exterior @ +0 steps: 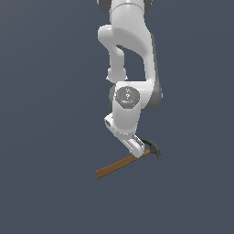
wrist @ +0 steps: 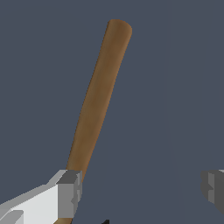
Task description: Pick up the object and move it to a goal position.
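Hammer (exterior: 119, 165) lies on the plain dark blue-grey worktop (exterior: 45, 137), below the white Panda arm (exterior: 132, 55). Going from the exterior view's left to its right: the butt end of the brown wooden handle sits lowest in the picture, and the handle climbs at a slant toward the exterior view's right, where it meets the dark grey metal head. The head pokes out just beyond the gripper (exterior: 138, 148), with its curved claw showing on the side toward the exterior view's right.

The gripper comes down at a tilt from the wrist and reaches the hammer close to the head end of the handle, so that most of the handle stretches free toward the exterior view's left. In this view the fingers overlap the handle, and contact cannot be made out from here.

The wrist view tells more. The handle (wrist: 98, 100) runs away from the camera as a long brown shaft with a rounded end. One fingertip (wrist: 69, 192), grey-padded on a white finger, stands over the handle near the camera and hides part of it. The other fingertip (wrist: 213, 186) is well apart from it, with bare worktop between the handle and that pad. The jaws are therefore spread wide, with the handle lying beneath one pad and not clamped.
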Robot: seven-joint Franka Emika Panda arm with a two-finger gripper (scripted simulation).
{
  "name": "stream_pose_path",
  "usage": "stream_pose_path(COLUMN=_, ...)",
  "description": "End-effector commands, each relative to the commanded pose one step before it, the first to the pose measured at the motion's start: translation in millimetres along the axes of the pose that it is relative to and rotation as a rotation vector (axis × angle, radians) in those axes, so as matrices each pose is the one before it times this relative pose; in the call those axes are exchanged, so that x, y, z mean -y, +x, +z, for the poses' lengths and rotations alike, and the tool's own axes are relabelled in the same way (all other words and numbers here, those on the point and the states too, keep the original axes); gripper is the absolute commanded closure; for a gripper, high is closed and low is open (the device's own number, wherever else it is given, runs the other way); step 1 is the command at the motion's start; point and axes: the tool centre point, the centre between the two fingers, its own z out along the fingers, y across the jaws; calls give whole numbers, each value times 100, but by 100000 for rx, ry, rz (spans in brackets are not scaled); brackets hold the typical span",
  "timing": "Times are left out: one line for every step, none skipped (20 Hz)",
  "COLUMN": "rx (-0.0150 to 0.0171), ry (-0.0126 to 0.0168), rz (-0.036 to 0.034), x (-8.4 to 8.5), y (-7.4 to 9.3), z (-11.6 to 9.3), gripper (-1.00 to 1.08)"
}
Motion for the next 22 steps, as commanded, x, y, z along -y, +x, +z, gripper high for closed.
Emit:
stream_pose_path(rx=19, ry=90, rz=6537, x=569, y=-19, z=530, gripper=-92)
stream_pose_path(rx=6, ry=31, rz=2541, x=221, y=-28, z=212, gripper=-92)
stream_pose_path(rx=4, ry=30, rz=2537, x=219, y=-36, z=213, gripper=-92)
stream_pose_path(rx=1, ry=29, rz=2533, x=217, y=-44, z=214, gripper=-92)
stream_pose_path(rx=-1, ry=29, rz=2529, x=215, y=-52, z=215, gripper=-92)
stream_pose_path(rx=-3, ry=29, rz=2522, x=212, y=-59, z=215, gripper=-92)
stream_pose_path(rx=-5, ry=28, rz=2476, x=206, y=-66, z=212, gripper=-92)
stream_pose_path(rx=-7, ry=27, rz=2357, x=194, y=-69, z=203, gripper=-92)
stream_pose_path(rx=-8, ry=26, rz=2226, x=181, y=-72, z=193, gripper=-92)
stream_pose_path(rx=-9, ry=24, rz=2097, x=168, y=-73, z=183, gripper=-92)
stream_pose_path(rx=-10, ry=23, rz=1966, x=156, y=-74, z=172, gripper=-92)
stream_pose_path(rx=-10, ry=22, rz=1837, x=144, y=-73, z=161, gripper=-92)
stream_pose_path(rx=-10, ry=21, rz=1708, x=132, y=-72, z=150, gripper=-92)
stream_pose_path(rx=-10, ry=20, rz=1581, x=120, y=-69, z=140, gripper=-92)
stream_pose_path(rx=-10, ry=18, rz=1452, x=109, y=-66, z=129, gripper=-92)
stream_pose_path(rx=-10, ry=17, rz=1325, x=98, y=-63, z=118, gripper=-92)
stream_pose_path(rx=-9, ry=16, rz=1197, x=88, y=-59, z=107, gripper=-92)
stream_pose_path(rx=-9, ry=14, rz=1071, x=77, y=-53, z=96, gripper=-92)
stream_pose_path(rx=-8, ry=13, rz=944, x=68, y=-48, z=84, gripper=-92)
stream_pose_path(rx=-7, ry=11, rz=817, x=58, y=-43, z=73, gripper=-92)
stream_pose_path(rx=-6, ry=10, rz=692, x=49, y=-36, z=62, gripper=-92)
stream_pose_path(rx=-5, ry=8, rz=565, x=40, y=-31, z=51, gripper=-92)
